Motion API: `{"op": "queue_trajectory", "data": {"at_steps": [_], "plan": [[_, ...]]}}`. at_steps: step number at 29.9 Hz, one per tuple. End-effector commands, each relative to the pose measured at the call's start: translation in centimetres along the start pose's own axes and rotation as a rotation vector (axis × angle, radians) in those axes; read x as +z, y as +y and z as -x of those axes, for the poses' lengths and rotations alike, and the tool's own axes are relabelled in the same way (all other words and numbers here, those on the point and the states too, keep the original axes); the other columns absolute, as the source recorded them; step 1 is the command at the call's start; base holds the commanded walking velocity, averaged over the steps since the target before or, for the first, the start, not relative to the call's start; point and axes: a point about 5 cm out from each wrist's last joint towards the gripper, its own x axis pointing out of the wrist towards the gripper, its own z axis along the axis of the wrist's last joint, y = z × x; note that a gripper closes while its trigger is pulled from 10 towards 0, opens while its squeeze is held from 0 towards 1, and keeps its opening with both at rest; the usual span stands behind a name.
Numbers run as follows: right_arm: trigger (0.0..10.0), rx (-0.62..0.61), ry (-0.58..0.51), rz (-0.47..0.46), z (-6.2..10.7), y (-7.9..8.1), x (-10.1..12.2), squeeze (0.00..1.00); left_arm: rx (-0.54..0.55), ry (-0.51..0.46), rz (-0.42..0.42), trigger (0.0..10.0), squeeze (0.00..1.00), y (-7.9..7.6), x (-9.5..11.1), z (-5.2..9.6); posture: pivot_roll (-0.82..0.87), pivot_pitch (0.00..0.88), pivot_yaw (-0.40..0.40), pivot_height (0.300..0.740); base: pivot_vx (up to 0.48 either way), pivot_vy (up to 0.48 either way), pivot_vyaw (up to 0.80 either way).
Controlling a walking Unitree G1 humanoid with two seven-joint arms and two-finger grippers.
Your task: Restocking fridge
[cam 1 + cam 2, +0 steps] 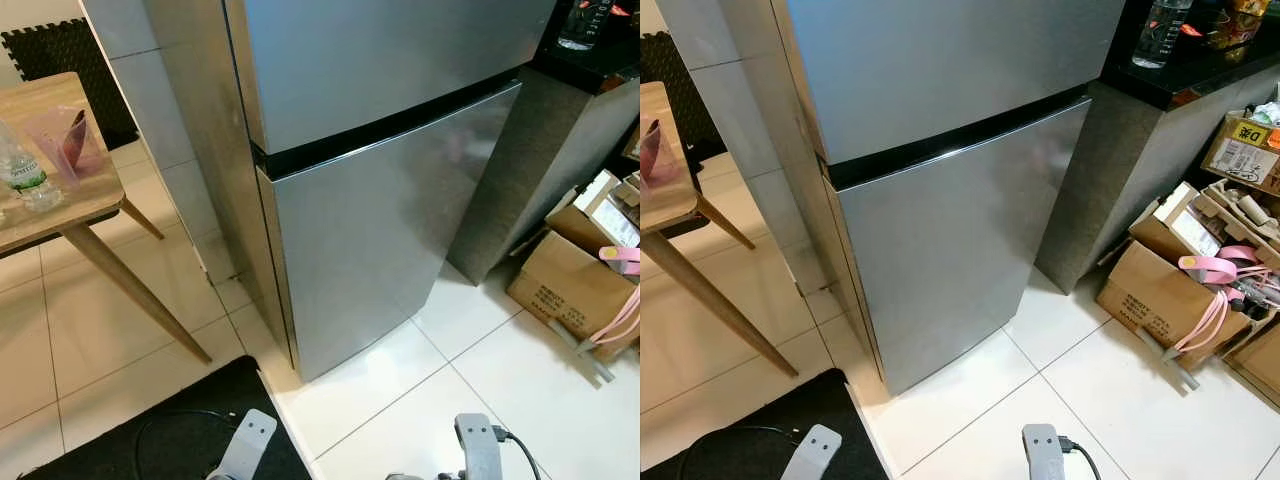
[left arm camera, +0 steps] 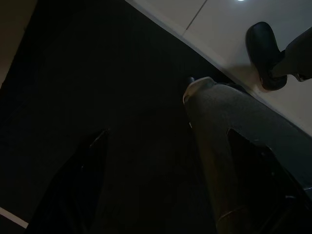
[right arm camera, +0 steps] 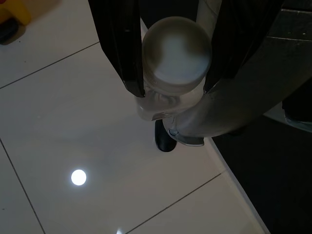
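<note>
Standing shut on white tiles [image 1: 420, 420], fridge [image 1: 370, 200].

Shut fridge doors [image 1: 370, 215] barring entry

left end effector [image 2: 165, 180]: hanging low, fingers apart | right end effector [image 3: 173, 53]: hanging low, fingers clamped

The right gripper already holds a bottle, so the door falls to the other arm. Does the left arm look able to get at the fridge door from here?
Probably yes: the left gripper is open, and nothing stands before the fridge door.
</note>
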Motion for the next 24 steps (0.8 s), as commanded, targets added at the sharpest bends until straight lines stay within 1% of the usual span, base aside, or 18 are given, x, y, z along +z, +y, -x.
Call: {"op": "queue_trajectory", "data": {"at_steps": [1,13,24], "plan": [[10.0,0.020,0.026,-0.017,-0.02,0.61,-0.68,0.00,-0.019,0.036,-0.005,10.0,0.00,-0.45,-0.81,0.05,-0.03,0.071,-0.002,0.740,0.000,0.000,0.00],[10.0,0.021,0.027,-0.005,-0.03,0.63,-0.64,0.00,-0.023,0.035,-0.015,10.0,0.00,-0.51,-0.73,0.02,-0.03,0.058,-0.005,0.740,0.000,0.000,0.00],[10.0,0.020,0.026,-0.012,-0.03,0.59,-0.62,0.00,-0.022,0.035,-0.007,10.0,0.00,-0.51,-0.72,0.02,-0.03,0.067,-0.004,0.740,0.000,0.000,0.00]]}}
